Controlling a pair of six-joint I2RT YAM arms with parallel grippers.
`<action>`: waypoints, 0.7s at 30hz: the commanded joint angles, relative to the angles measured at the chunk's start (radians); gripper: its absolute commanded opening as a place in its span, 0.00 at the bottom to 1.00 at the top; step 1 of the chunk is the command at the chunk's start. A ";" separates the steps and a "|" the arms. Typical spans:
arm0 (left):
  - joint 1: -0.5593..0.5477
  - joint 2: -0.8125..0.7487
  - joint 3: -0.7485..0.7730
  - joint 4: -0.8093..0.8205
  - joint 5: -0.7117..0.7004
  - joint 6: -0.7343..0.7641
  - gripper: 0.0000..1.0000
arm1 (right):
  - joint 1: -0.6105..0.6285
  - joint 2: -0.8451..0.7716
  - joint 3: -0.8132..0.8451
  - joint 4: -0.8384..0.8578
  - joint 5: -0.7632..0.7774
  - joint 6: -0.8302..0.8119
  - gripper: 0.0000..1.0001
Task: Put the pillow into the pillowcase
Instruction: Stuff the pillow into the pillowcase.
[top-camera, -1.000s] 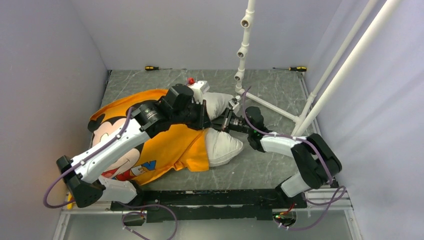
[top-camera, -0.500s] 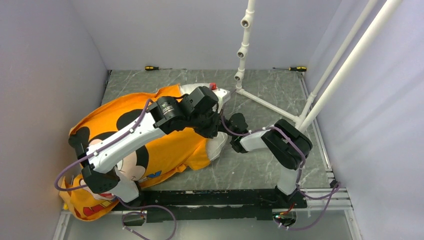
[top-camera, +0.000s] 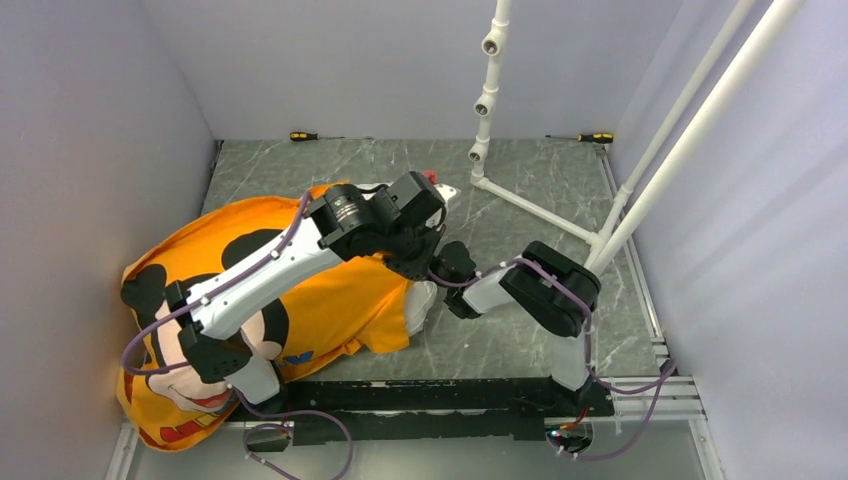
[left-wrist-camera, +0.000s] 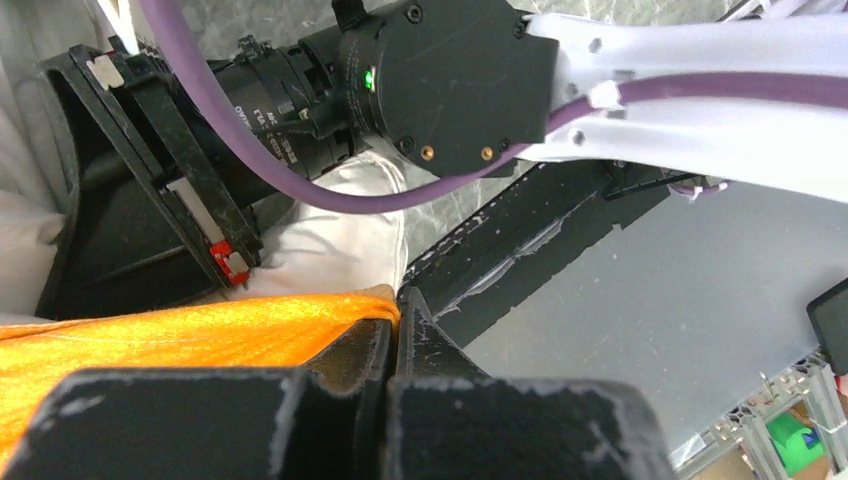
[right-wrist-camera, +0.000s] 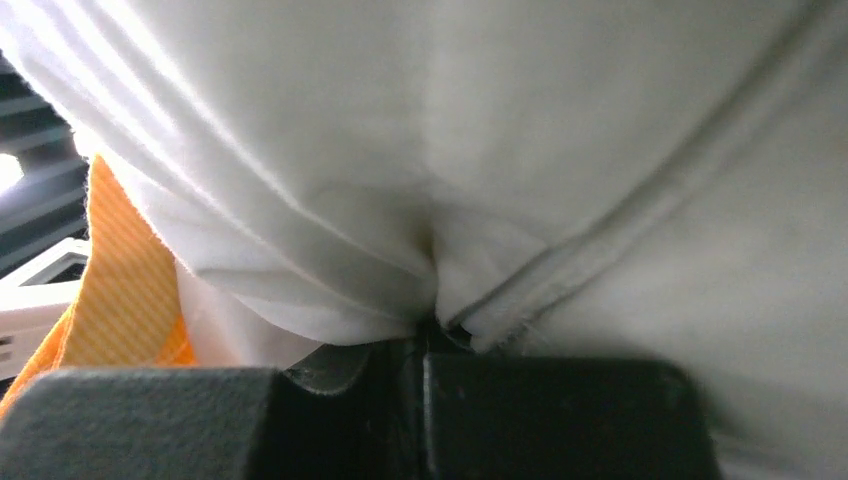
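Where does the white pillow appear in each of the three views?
Top external: the pillow is a small white strip at the right edge of the pillowcase.
Left wrist: centre, just above the orange hem.
Right wrist: fills almost the whole picture.
Shared landmark: the orange pillowcase edge.

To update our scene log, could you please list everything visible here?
pillowcase: one, orange with cartoon mouse, left of table, over the pillow
pillow: one, white, mid-table, mostly inside pillowcase
screwdrivers: two, yellow-black handles, far edge, left and right
pipe frame: one, white, far right
table: one, grey marbled, beneath everything
arms: two, white and black, meeting mid-table
left claw: one, black, shut on pillowcase edge
right claw: one, black, shut on pillow
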 joint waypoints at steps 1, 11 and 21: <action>-0.067 0.072 0.175 0.683 0.296 -0.112 0.00 | 0.161 -0.163 -0.032 -0.067 -0.110 -0.154 0.00; -0.087 0.197 0.339 0.743 0.376 -0.133 0.00 | 0.164 -0.684 -0.173 -0.589 0.126 -0.461 0.00; -0.088 0.256 0.366 0.827 0.415 -0.161 0.00 | 0.168 -0.892 -0.342 -0.548 0.310 -0.435 0.00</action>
